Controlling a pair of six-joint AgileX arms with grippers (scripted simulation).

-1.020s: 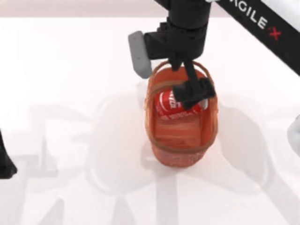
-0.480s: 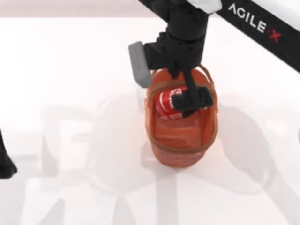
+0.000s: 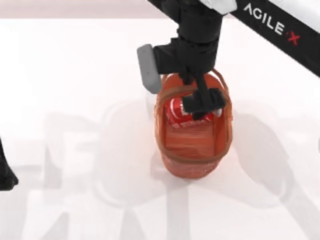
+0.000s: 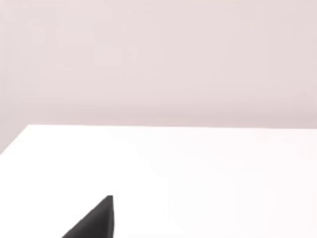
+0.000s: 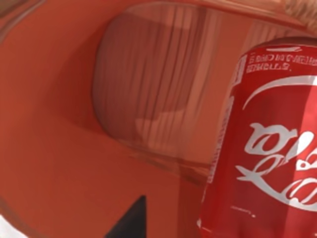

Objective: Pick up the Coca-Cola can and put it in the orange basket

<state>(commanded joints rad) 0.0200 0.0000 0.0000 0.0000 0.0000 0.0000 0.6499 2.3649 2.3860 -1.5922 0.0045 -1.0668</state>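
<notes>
**Operator:** Where does the small red cylindrical Coca-Cola can (image 3: pixel 176 113) lie relative to the right gripper (image 3: pixel 202 104)?

**Technician:** The right gripper hangs inside the oval orange woven basket (image 3: pixel 170 159), below its arched brown handle (image 3: pixel 175 91). The can sits directly between the black fingers (image 3: pixel 209 98), lying on its side in the top view. Its long axis runs roughly toward the table's left and right edges, with the silver top toward the right edge. The right wrist view shows the can (image 5: pixel 267 148) close against the slatted basket bottom (image 5: pixel 153 94).

**Operator:** Gripper state?

**Technician:** The fingers appear open, so the can is judged released. Whether the can touches the basket floor cannot be told.

**Operator:** Which arm is nearer?

**Technician:** The right arm. The left gripper (image 3: pixel 6 177) is parked at the table's left edge, well apart; its fingers cannot be read. Withdrawing the gripper is judged the 1 remaining step.
</notes>
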